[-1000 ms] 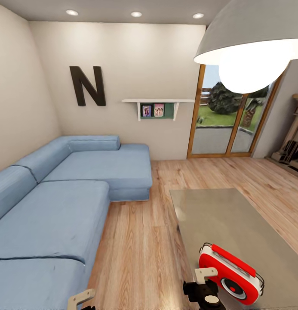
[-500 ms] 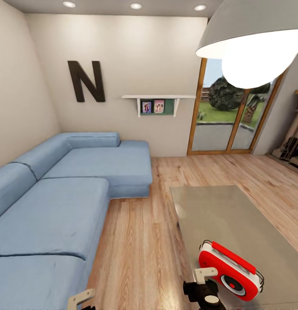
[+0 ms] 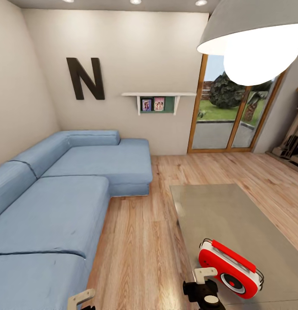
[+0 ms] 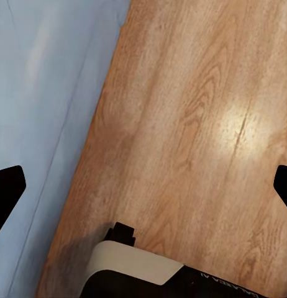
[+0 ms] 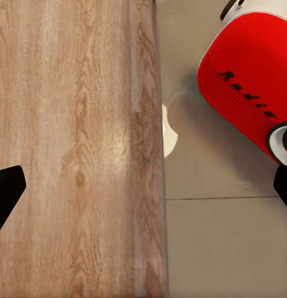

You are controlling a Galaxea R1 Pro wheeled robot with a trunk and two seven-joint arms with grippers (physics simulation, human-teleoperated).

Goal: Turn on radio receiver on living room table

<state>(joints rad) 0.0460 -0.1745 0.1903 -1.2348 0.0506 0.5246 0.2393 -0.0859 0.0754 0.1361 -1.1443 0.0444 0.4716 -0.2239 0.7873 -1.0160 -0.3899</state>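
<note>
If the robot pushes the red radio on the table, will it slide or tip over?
The radio looks rigid and already leans back, so a high push may tip it. The table top seems glossy, so a low push would probably slide it.

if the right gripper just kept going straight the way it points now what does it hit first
Probably the near edge of the table, where its top meets the wood floor. The radio receiver sits off to one finger's side. Depth is unclear.

A blue sectional sofa (image 3: 67, 189) fills the room's left side on a light wood plank floor (image 3: 140, 241). A large black letter N (image 3: 85, 78) hangs on the beige wall, beside a white shelf (image 3: 158, 94) holding two framed photos (image 3: 152, 104). Wood-framed glass doors (image 3: 228, 112) show a garden. A lit grey pendant lamp (image 3: 256, 38) hangs close overhead.
</note>
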